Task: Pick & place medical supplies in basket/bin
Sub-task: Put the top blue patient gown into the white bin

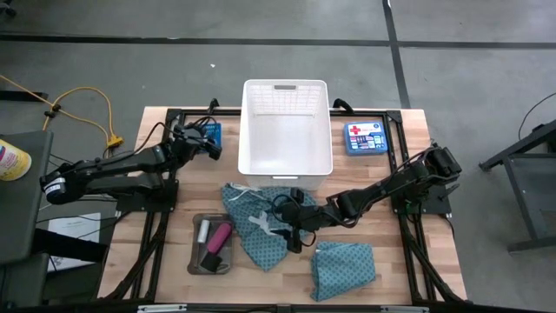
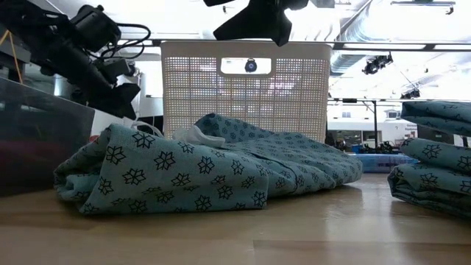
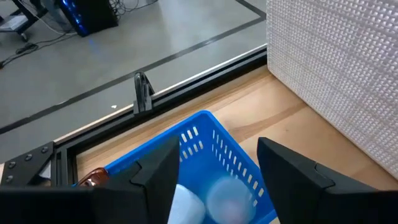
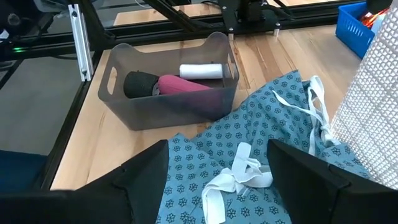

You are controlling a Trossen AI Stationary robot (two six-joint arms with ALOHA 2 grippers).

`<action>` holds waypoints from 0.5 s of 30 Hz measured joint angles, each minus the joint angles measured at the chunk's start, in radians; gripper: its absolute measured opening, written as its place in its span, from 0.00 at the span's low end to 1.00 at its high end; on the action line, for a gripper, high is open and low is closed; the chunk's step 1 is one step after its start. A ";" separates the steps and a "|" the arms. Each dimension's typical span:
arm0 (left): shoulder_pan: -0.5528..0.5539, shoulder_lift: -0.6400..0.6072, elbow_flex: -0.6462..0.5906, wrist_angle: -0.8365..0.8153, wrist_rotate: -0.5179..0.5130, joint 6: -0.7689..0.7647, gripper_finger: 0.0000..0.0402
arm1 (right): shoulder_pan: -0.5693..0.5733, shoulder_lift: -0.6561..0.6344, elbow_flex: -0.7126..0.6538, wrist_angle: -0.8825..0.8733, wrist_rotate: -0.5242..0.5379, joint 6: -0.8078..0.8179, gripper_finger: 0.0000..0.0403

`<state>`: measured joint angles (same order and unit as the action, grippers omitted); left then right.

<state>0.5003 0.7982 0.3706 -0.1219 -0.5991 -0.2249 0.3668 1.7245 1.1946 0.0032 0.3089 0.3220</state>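
**Both arms poised, nothing gripped**

From the high view I see the white slotted basket (image 1: 287, 130) standing at the far middle of the plank tabletop (image 1: 408, 269). A crumpled teal dotted cloth (image 1: 261, 222) lies just in front of it, and a second, folded one (image 1: 345, 269) lies near the front edge to the right. The right gripper (image 1: 291, 228) hangs over the crumpled cloth. The left gripper (image 1: 207, 143) sits over the small blue basket (image 1: 215, 133), left of the white one. The shallow grey tray (image 1: 196, 252) holds a pink cylinder (image 1: 219, 235), a white tube (image 1: 204, 232) and a black block (image 1: 210, 260). A flat blue box (image 1: 363, 137) lies right of the white basket.

The low view shows what the overhead cannot: the cloth (image 2: 206, 173) heaped in soft folds, snowflake-like print, against the basket's perforated wall (image 2: 243, 88).

In the left wrist view my jaws stand wide apart above the blue mesh basket (image 3: 211, 155), holding nothing; a blurred pale object lies inside.

In the right wrist view the jaws are spread open and empty over the cloth's knotted white ties (image 4: 239, 177). The translucent grey tray (image 4: 168, 102) shows the tube (image 4: 201, 71) and cylinder (image 4: 183, 85) lying side by side.
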 joint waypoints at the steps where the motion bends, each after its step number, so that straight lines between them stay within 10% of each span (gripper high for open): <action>1: 0.000 0.000 0.000 0.000 0.000 0.000 0.53 | 0.000 0.000 0.000 0.000 -0.001 0.000 0.64; 15: 0.000 0.000 0.000 0.000 0.000 0.000 0.56 | 0.000 0.000 0.000 0.000 0.000 0.000 0.64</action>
<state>0.5003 0.7982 0.3706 -0.1223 -0.5987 -0.2245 0.3668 1.7245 1.1946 0.0032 0.3092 0.3222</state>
